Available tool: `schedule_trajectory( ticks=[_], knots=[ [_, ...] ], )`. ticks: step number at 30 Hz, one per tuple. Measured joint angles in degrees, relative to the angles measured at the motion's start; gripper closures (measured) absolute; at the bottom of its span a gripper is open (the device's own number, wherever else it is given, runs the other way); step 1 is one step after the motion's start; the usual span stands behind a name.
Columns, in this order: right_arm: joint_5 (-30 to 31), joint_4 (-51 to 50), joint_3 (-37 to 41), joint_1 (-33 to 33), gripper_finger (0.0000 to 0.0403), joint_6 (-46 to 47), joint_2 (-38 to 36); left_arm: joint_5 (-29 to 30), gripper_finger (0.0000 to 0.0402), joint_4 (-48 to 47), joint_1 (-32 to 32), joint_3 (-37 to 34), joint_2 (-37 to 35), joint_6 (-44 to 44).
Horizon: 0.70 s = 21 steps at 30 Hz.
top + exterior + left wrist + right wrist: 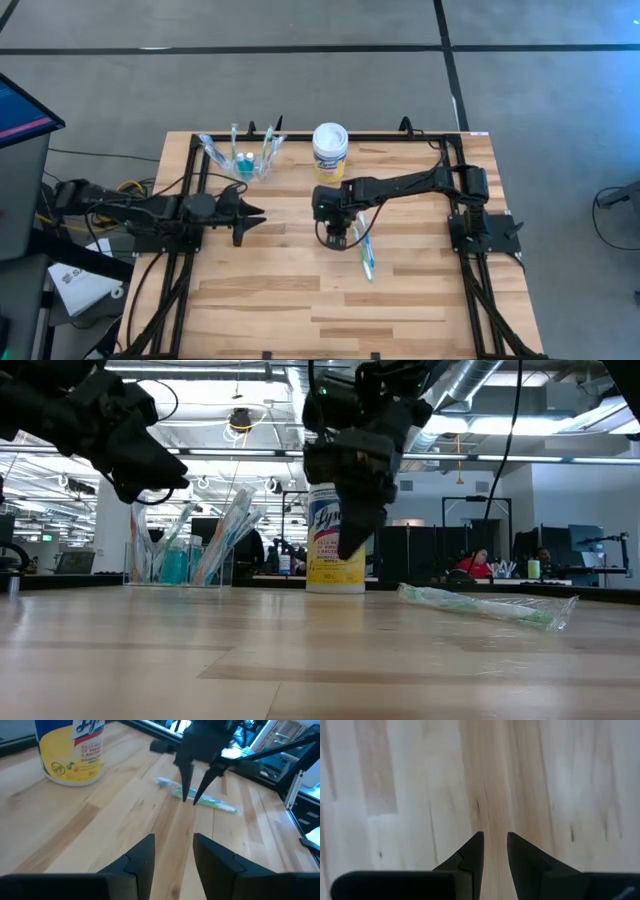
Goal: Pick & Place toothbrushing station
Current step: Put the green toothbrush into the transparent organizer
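A wrapped green-and-white toothbrush point(366, 252) lies flat on the wooden table, right of centre; it also shows in the low view point(487, 605) and the left wrist view point(207, 801). My right gripper point(338, 240) hangs just left of it, pointing steeply down, open, clear of the table point(352, 550), with only bare wood between its fingers point(495, 845). A small clear cup point(243, 160) at the far left holds several toothbrushes and teal toothpaste tubes point(178, 563). My left gripper point(255, 213) is raised near the table's left edge, pointing toward the right gripper, open and holding nothing point(173, 855).
A round tub point(330, 150) with a white lid and a yellow label stands at the far middle, just behind my right gripper. A black frame point(190, 170) runs along the table's left, right and far edges. Bare wood lies toward the near edge.
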<state>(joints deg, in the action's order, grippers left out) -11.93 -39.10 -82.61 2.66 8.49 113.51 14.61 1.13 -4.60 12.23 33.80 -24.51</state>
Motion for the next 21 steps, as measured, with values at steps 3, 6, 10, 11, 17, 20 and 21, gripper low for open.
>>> schedule_trajectory(
  ticks=[3, 6, 10, 11, 17, 20, 21],
  knots=[
    [0.78, -2.18, 0.76, -0.02, 0.0326, 1.49, 0.07, 2.51, 0.0275, 0.41, -2.10, 0.00, 0.00, 0.04],
    [3.32, -4.40, 0.70, -0.02, 0.0326, 3.12, 0.02, 4.67, 0.0276, 0.46, -3.70, 0.00, 0.02, 0.02],
    [6.10, -6.90, 0.70, -0.03, 0.0326, 5.63, 0.02, 6.38, 0.0276, 0.72, -5.14, 0.00, 0.50, 0.01],
    [6.37, -7.87, 0.70, -0.04, 0.0326, 6.28, 0.02, 6.63, 0.0276, 0.72, -5.37, 0.00, 0.77, 0.02],
    [10.44, -11.63, 0.70, -0.37, 0.0326, 9.75, 0.02, 6.85, 0.0276, 1.69, -5.75, 0.00, 4.21, -0.19],
    [13.82, -13.01, 0.70, -0.93, 0.0326, 11.71, 0.02, 6.91, 0.0276, 2.72, -5.75, 0.00, 6.56, -0.29],
    [13.91, -13.55, 0.70, -1.19, 0.0326, 12.17, 0.02, 6.93, 0.0276, 3.25, -5.75, 0.00, 7.34, -0.35]
  ],
)
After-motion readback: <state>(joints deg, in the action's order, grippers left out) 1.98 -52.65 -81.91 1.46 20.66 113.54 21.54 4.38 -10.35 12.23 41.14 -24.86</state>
